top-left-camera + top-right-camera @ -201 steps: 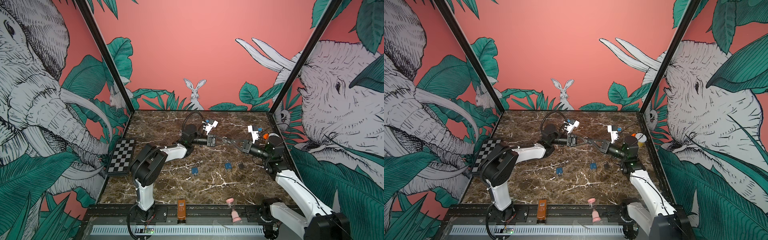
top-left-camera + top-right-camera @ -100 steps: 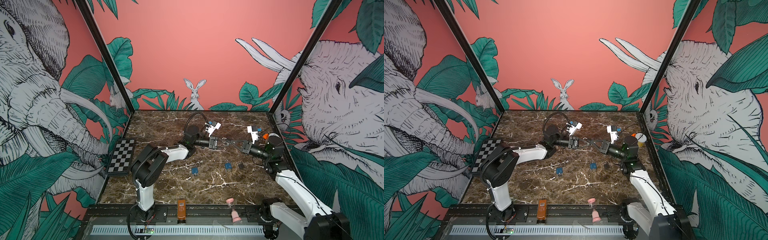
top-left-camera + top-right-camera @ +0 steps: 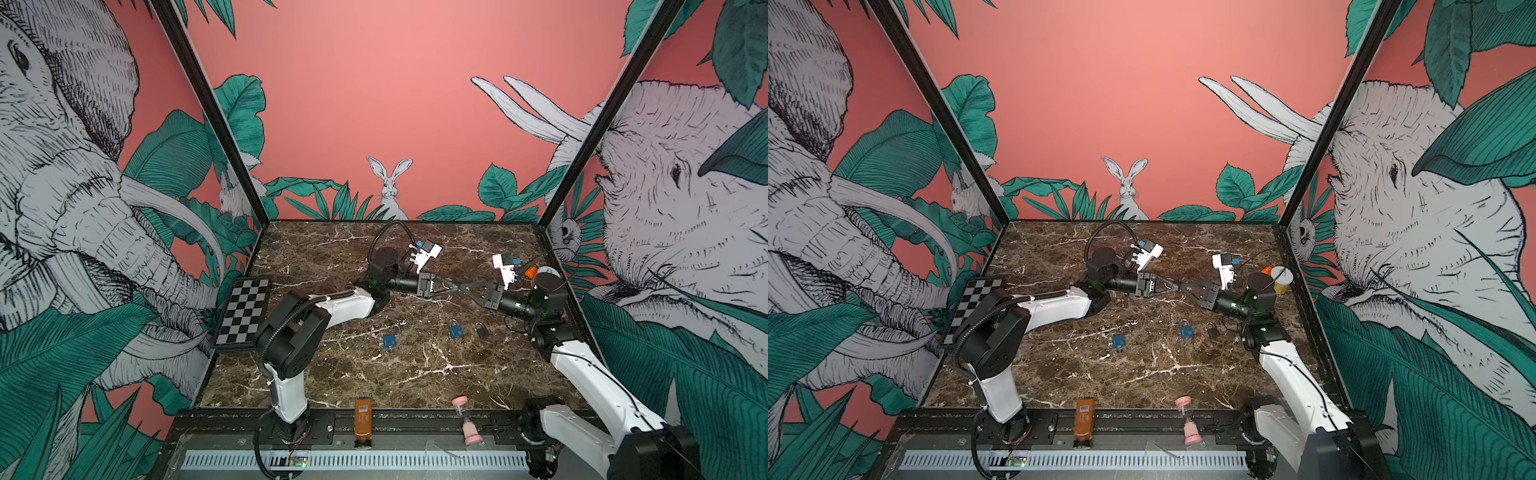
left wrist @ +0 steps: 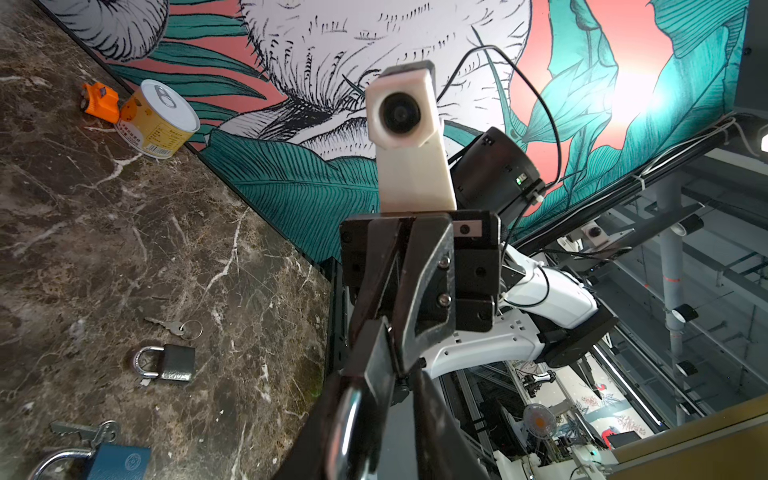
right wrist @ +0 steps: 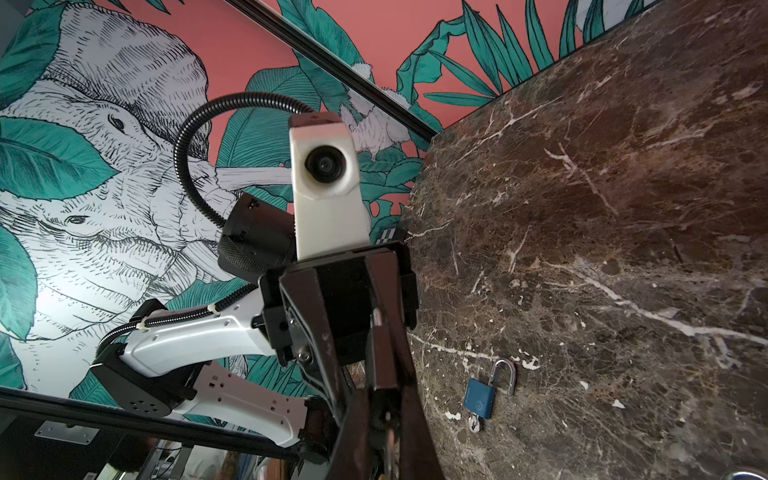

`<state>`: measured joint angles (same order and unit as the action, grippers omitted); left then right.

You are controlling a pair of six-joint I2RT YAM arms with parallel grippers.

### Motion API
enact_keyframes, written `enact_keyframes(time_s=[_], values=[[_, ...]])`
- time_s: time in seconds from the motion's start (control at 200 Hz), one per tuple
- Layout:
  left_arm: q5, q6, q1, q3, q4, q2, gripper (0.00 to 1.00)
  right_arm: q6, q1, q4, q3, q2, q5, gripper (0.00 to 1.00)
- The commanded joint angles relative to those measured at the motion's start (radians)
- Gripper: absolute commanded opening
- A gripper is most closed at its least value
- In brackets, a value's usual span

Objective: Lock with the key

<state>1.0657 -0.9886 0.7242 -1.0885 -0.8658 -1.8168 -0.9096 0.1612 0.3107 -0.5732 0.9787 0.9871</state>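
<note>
Both grippers meet tip to tip in mid-air over the back middle of the table. My left gripper (image 3: 455, 286) (image 4: 388, 374) is shut on a dark padlock. The padlock's chrome shackle (image 4: 349, 424) lies between the left fingers, pointing back toward the wrist. Its dark body (image 5: 382, 363) faces my right gripper (image 3: 462, 287) (image 5: 384, 390). The right jaws are shut on a thin metal key (image 5: 387, 436), whose tip at the padlock is hidden by the fingers. I cannot tell if the key is in the keyhole.
On the marble lie two blue padlocks (image 3: 389, 341) (image 3: 456, 332), a dark padlock (image 3: 482, 330) and a loose key on a ring (image 4: 176, 327). A can (image 4: 160, 122) and an orange toy (image 4: 99, 99) stand at the right wall. A checkerboard (image 3: 245, 311) leans at the left.
My left gripper has shifted slightly right toward the right gripper, and its jaws have narrowed. The right arm has not moved.
</note>
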Motion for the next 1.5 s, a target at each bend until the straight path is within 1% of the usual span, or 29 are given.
enact_keyframes(time_s=[0.0,0.155,0.225,0.335,0.4,0.485,0.51,0.615,0.715,0.85,0.935,0.985,1.07,1.385,1.49], values=[[0.002,-0.007,0.003,-0.025,-0.039,0.031,0.28,0.004,0.004,0.042,0.005,-0.014,0.029,0.00],[0.008,-0.012,0.003,-0.034,-0.040,0.029,0.24,0.007,0.004,0.036,0.007,-0.015,0.018,0.00],[0.011,-0.015,0.003,-0.034,-0.045,0.025,0.20,0.007,0.003,0.036,0.003,-0.008,0.015,0.00],[0.016,-0.024,0.004,-0.033,-0.053,0.021,0.19,0.013,0.003,0.039,-0.002,0.000,0.001,0.00],[0.020,-0.033,0.004,-0.033,-0.063,0.017,0.13,0.017,0.003,0.039,-0.003,0.000,-0.016,0.00],[0.019,-0.051,0.004,-0.036,-0.083,0.008,0.00,0.033,0.002,0.015,-0.015,0.002,-0.034,0.00],[0.017,-0.054,0.004,-0.040,-0.088,0.006,0.00,0.038,0.003,0.006,-0.019,0.000,-0.038,0.06],[0.000,-0.057,-0.001,-0.039,-0.092,0.001,0.00,0.046,0.002,-0.011,-0.020,-0.013,-0.042,0.23],[-0.021,-0.075,-0.012,-0.029,-0.132,0.000,0.00,0.051,0.001,-0.031,-0.017,-0.036,-0.042,0.27],[-0.027,-0.103,-0.017,-0.028,-0.169,-0.005,0.00,0.055,0.000,-0.045,-0.004,-0.061,-0.040,0.25],[-0.021,-0.112,-0.017,-0.035,-0.173,-0.009,0.00,0.054,-0.001,-0.040,0.002,-0.067,-0.039,0.21],[-0.021,-0.119,-0.017,-0.035,-0.181,-0.010,0.00,0.046,-0.002,-0.023,0.008,-0.066,-0.038,0.15],[-0.019,-0.118,-0.017,-0.033,-0.180,-0.010,0.00,0.040,-0.002,-0.006,0.011,-0.062,-0.038,0.11],[-0.013,-0.106,-0.017,-0.019,-0.174,0.005,0.00,0.022,-0.003,0.041,0.012,-0.039,-0.035,0.11],[-0.012,-0.098,-0.017,-0.017,-0.168,0.009,0.00,0.011,-0.004,0.063,0.012,-0.033,-0.028,0.07]])
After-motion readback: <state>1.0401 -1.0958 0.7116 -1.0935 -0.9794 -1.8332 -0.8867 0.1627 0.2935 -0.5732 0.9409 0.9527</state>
